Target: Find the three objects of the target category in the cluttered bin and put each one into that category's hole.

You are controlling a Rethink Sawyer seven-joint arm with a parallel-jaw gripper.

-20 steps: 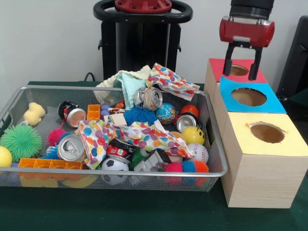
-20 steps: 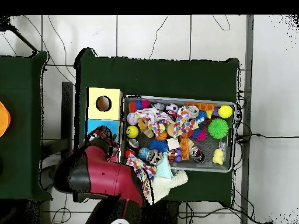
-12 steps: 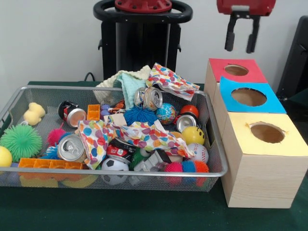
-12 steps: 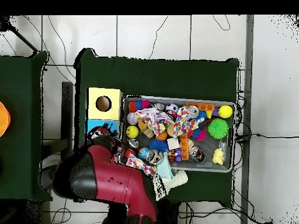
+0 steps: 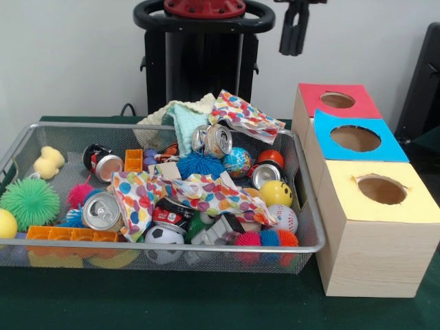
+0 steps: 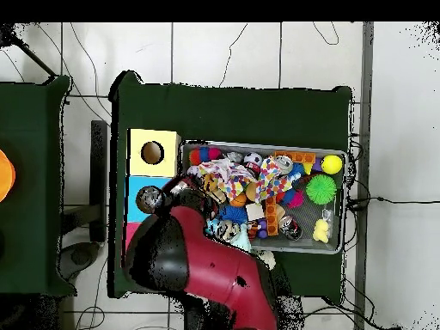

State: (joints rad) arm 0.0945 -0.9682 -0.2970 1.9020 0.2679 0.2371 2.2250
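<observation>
Hanging high above bin [image 5: 302, 206], hand [image 5: 294, 31] empty, fingers together.

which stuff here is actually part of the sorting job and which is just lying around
Job:
gripper
wire bin
red box, blue box and yellow box, each with a hole

Lying about (target category not shown, so some may count):
patterned cloth
soda can
soccer ball
green spiky ball

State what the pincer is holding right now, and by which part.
Nothing. The pincer hangs empty high above the bin; only its dark tips show at the top edge, with no object between them.
</observation>
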